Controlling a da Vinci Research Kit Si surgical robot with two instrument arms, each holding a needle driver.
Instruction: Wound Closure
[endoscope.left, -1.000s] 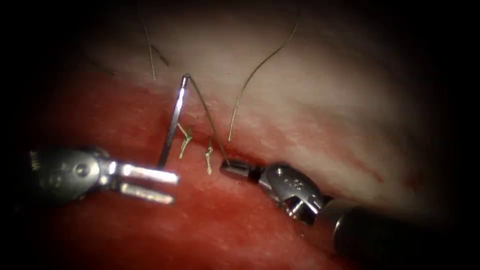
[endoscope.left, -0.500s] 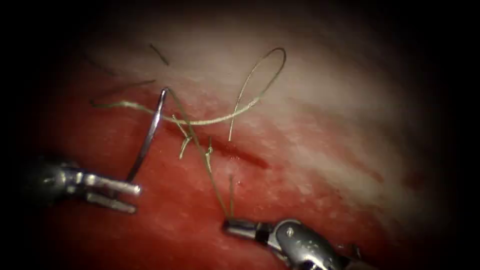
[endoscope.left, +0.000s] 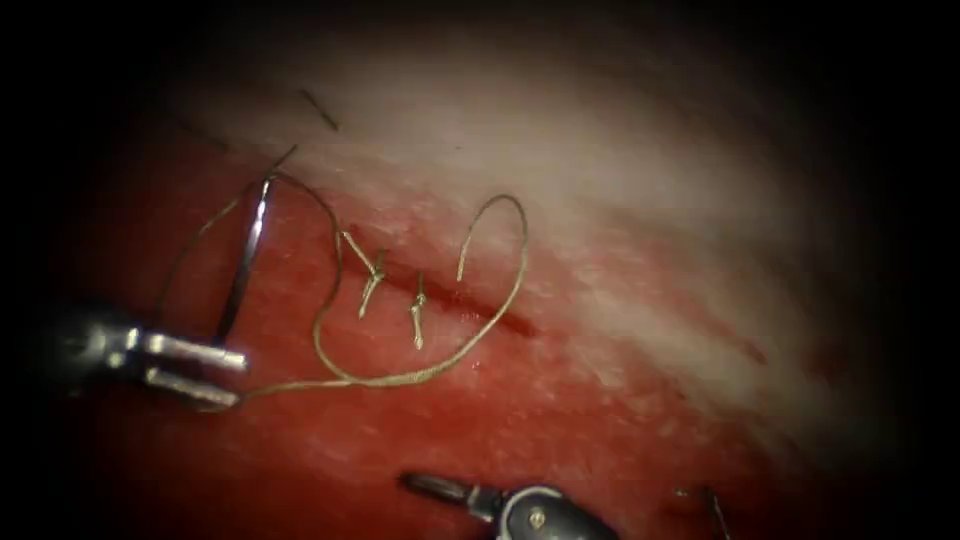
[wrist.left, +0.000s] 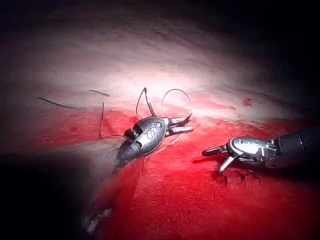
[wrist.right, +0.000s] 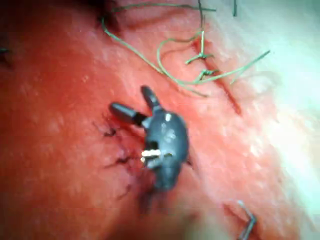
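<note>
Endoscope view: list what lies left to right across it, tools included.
Left hand gripping the needle near one end, clear of the tissue → two knots on the cut → thread loop → right hand, low, holding nothing.

Dark surround, perhaps an unlit bench.

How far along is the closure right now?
Done: two knotted stitches cross the dark cut. In hand: the left tool grips the curved steel needle near its thread-free end, clear of the red tissue; pale thread lies slack; the right tool is open, empty. Left: the cut's right part.
</note>
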